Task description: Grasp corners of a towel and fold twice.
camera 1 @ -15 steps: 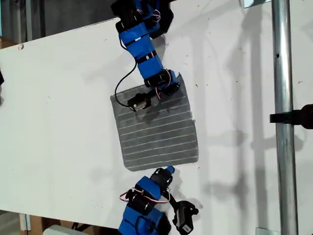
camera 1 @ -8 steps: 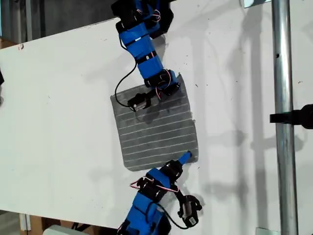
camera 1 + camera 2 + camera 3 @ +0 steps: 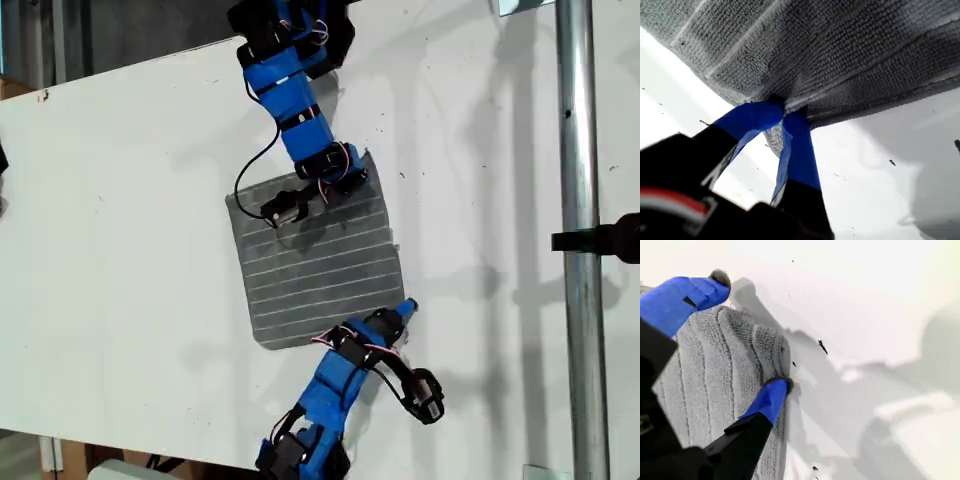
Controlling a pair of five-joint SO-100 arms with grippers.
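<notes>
The grey striped towel [image 3: 320, 265] lies flat on the white table [image 3: 120, 200]. My first gripper [image 3: 352, 172] rests at the towel's upper right corner in the exterior view. The first wrist view shows that gripper [image 3: 782, 107] shut, with a fold of the towel [image 3: 840, 50] pinched at its blue tips. My second gripper [image 3: 403, 308] is at the towel's lower right corner [image 3: 397, 318] in the exterior view. In the second wrist view it [image 3: 747, 337] is open, its blue fingers [image 3: 771, 396] straddling the towel [image 3: 705, 370] edge at that corner.
A metal pole [image 3: 575, 240] runs top to bottom along the exterior view's right, with a black clamp [image 3: 610, 238] on it. The table's slanted edge passes along the exterior view's upper left. Bare white table surrounds the towel.
The second arm swung from below the towel's lower edge toward the exterior view's right, bringing its gripper to the lower right corner. The first arm has not moved.
</notes>
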